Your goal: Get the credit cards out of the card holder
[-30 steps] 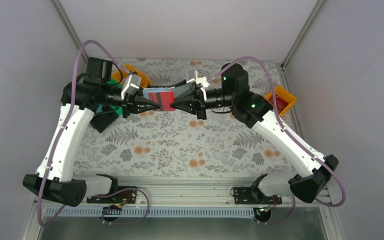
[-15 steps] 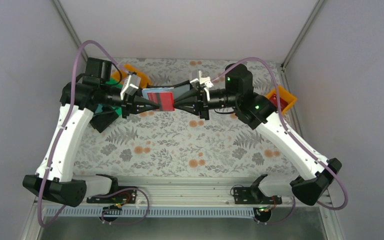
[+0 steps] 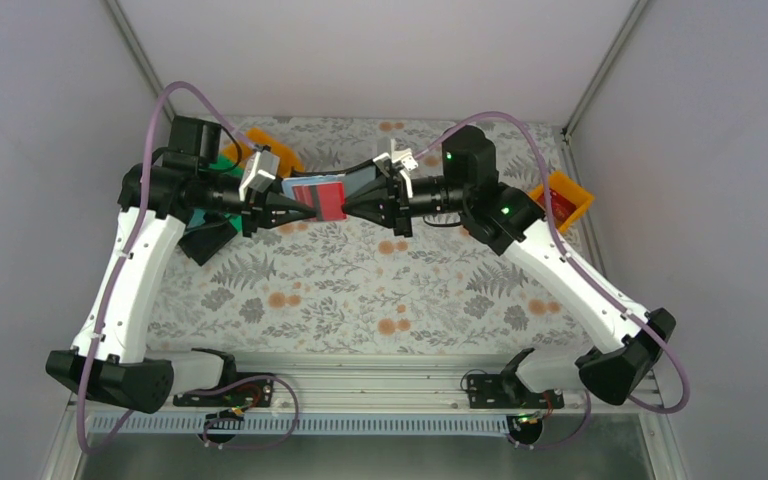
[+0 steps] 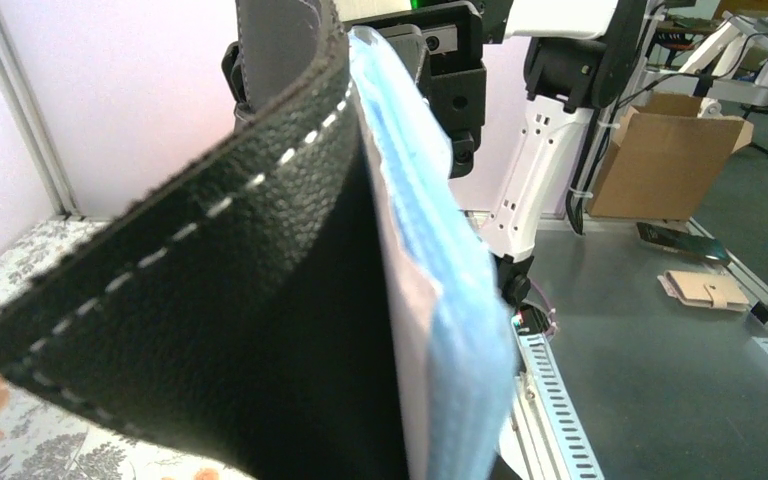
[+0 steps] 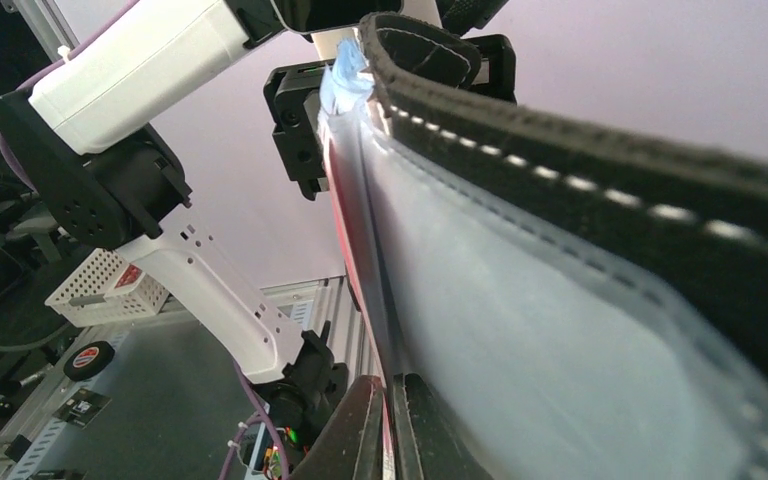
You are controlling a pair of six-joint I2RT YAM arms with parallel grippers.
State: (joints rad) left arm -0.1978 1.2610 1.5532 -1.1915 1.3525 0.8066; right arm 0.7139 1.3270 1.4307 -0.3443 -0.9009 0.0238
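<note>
Both pairs of jaws are closed, meeting almost tip to tip in mid-air. Your left gripper (image 3: pixel 303 208) pinches the card holder (image 3: pixel 296 185) at its edge. Your right gripper (image 3: pixel 349 209) is nipped on the red card (image 3: pixel 327 200), which lies against the holder's opened inside. All of it hangs above the far middle of the table (image 3: pixel 360 290), whose cloth is printed with grey ferns and orange blossoms. Plain pale walls stand on three sides. An orange bin (image 3: pixel 572 198) sits at the right edge. The holder is pebbled black leather with white stitching and a smooth grey-blue lining; the card is thin, flat plastic. Any print on the card is too small to read.
</note>
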